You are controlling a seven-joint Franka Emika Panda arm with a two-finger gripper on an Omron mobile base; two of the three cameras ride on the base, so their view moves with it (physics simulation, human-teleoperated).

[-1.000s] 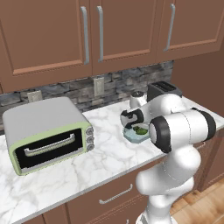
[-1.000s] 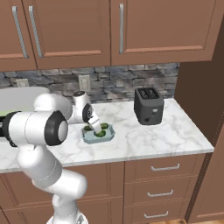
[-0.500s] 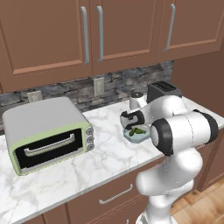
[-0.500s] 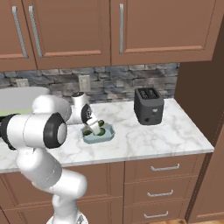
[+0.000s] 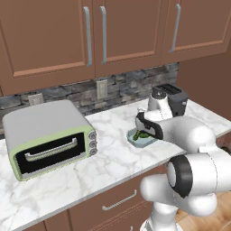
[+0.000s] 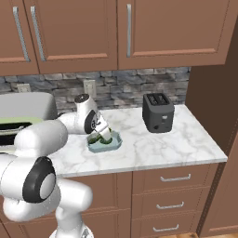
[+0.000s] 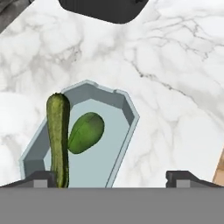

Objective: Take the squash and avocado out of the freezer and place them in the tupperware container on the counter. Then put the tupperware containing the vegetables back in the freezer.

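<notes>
Hand view looked down on the tupperware container (image 7: 124, 131), a pale blue-grey tray sitting on the white marble counter (image 7: 175, 78). Inside it lay the avocado (image 7: 85, 132), a dark-green lump resting on the tray floor near the middle. The squash (image 7: 58, 135) stood along the tray's left wall in that view, its upper end level with the rim and its lower end running down beside the left fingertip. The gripper (image 7: 113, 178) hung over the tray with its two dark fingertips (image 7: 41, 178) spread wide apart — nothing was held between them; whether the left tip touched the squash I could not tell. A black toaster (image 7: 103, 8) showed at the top edge of that view.

From the left base view, the container (image 5: 140, 139) sat on the counter (image 5: 108, 153) about midway between the back wall and the front edge, partly hidden by the arm, with green showing inside it. A green-trimmed toaster oven (image 5: 49, 137) stood well apart toward the counter's left end, and the toaster (image 5: 173, 97) stood near the right end by the backsplash.

In the right base view the container (image 6: 106, 144) lay just below the hand, the toaster (image 6: 158, 112) farther right.
</notes>
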